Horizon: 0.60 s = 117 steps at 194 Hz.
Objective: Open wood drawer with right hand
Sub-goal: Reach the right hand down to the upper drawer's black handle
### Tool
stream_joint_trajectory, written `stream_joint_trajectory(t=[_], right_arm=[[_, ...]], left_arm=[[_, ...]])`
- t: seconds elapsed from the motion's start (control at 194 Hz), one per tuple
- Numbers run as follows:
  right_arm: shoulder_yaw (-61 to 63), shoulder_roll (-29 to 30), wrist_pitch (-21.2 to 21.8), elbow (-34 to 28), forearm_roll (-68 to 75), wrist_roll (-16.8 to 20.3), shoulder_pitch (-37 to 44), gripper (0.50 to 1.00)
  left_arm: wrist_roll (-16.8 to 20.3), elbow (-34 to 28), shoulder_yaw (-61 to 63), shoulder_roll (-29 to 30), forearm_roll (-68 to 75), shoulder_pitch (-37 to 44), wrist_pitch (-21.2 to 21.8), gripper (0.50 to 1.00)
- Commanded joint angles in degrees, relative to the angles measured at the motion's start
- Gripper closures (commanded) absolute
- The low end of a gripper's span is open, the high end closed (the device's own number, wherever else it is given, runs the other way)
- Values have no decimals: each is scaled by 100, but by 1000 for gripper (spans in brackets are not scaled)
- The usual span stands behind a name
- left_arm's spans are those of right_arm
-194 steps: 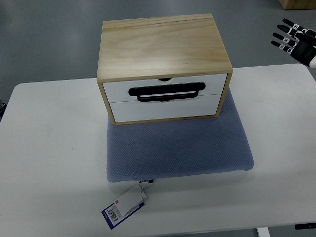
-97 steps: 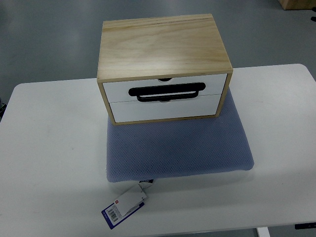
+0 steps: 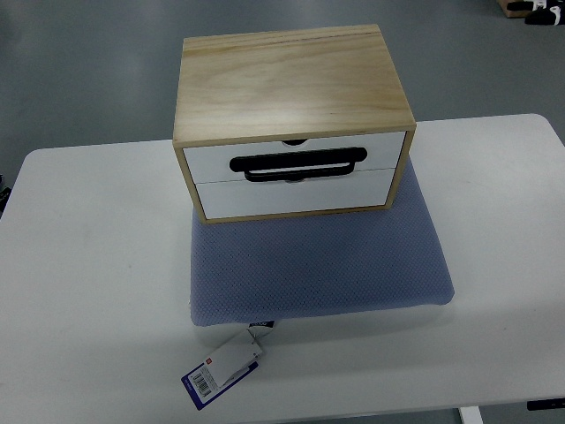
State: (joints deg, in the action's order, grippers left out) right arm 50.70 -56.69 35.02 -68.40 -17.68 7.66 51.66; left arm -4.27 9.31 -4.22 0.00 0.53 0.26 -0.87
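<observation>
Top view: right hand (image 3: 541,11) cut off at corner, fingers unclear; wood drawer (image 3: 291,168) closed.

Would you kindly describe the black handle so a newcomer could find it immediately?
On the white table a light wooden box with two white drawer fronts sits on a blue-grey mat. The long black handle lies across the fronts' seam, the only dark bar there.

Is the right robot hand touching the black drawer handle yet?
Apart. The top view shows the black handle bare on the white drawer front; only a dark sliver, probably the right robot hand, shows at the top right corner.
</observation>
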Motion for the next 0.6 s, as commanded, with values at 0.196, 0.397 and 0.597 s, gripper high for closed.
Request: stream_joint_trajectory(t=[0.196, 0.397, 0.597], right_arm=[[1, 404, -2, -1246, -729, 42, 151, 550], [-16, 1450, -2, -1527, -1835, 51, 151, 552], [-157, 2179, -2, -1536, -2425, 192, 143, 552]], left_arm=[[-3, 0, 0, 0, -1, 0, -1, 500], [-3, 0, 0, 0, -1, 0, -1, 500], [-3, 0, 0, 0, -1, 0, -1, 500]])
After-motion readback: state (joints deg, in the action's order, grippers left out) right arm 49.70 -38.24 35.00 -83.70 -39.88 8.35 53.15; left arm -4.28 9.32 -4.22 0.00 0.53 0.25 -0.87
